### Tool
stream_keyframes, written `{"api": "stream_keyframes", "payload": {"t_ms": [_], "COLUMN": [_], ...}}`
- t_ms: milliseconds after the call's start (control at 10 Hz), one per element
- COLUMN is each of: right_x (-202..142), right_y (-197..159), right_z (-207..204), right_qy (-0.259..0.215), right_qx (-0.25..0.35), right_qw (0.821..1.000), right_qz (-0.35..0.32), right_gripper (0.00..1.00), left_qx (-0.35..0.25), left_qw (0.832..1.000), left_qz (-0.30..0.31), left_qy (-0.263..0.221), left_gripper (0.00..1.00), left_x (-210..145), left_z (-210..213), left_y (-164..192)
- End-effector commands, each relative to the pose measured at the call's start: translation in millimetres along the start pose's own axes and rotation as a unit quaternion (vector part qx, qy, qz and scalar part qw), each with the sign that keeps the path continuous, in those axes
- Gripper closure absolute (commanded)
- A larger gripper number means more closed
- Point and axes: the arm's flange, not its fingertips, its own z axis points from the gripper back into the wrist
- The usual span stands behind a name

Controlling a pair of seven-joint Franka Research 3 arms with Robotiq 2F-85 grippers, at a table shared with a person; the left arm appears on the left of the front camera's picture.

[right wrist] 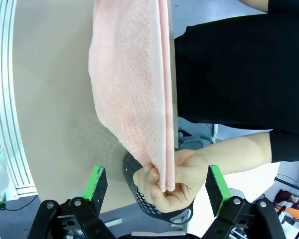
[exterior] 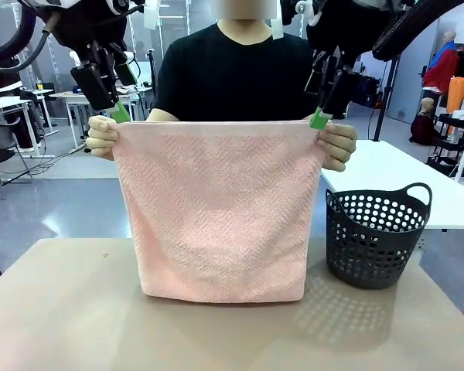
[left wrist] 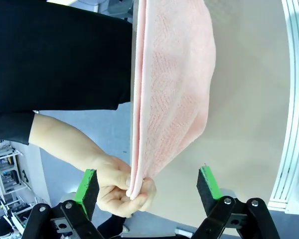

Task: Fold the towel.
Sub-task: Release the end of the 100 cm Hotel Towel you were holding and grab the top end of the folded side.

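A person holds the pale pink towel [exterior: 216,209] up by its two top corners, doubled over, its lower edge hanging above the table [exterior: 62,325]. My left gripper [exterior: 116,108] hangs open just above the corner pinched by the person's hand [exterior: 102,137]. In the left wrist view the green pads [left wrist: 87,185] stand wide on either side of that hand [left wrist: 117,186] and the towel [left wrist: 169,89], touching nothing. My right gripper [exterior: 321,112] is open above the other hand [exterior: 338,144]. Its fingers [right wrist: 95,181] flank the hand [right wrist: 177,181] gripping the towel [right wrist: 132,89].
A dark perforated basket [exterior: 377,238] with handles stands on the table at the right, close to the towel's edge; the basket [right wrist: 139,194] peeks out behind the hand in the right wrist view. The person in a black shirt [exterior: 232,73] stands at the far side.
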Motion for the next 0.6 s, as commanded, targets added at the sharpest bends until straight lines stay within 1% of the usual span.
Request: {"api": "stream_keyframes", "payload": {"t_ms": [0,100,200,300,500], "right_x": [-2,0,2,6,13], "right_y": [-1,-2,-5,-10,-22], "right_z": [-3,-7,-11,-14,-24], "right_qy": [-0.002,0.005,0.02,0.027,0.031], "right_qx": [-0.005,-0.002,0.005,0.008,0.028], "right_qw": [1.0,1.0,1.0,0.999,0.999], "right_qz": [0.005,0.01,0.017,0.021,0.025], "right_gripper": [0.0,0.0,0.0,0.0,0.0], "left_qx": [0.009,0.0,-0.009,-0.015,-0.057], "left_qw": [1.0,1.0,0.999,0.999,0.998], "left_qz": [-0.009,-0.016,-0.02,-0.023,-0.015], "left_qy": [0.011,0.016,0.032,0.041,0.024], "left_gripper": [0.0,0.0,0.0,0.0,0.0], "left_x": [0,0,2,1,1], "left_z": [-3,-8,-13,-16,-27], "left_y": [-3,-1,3,13,31]}}
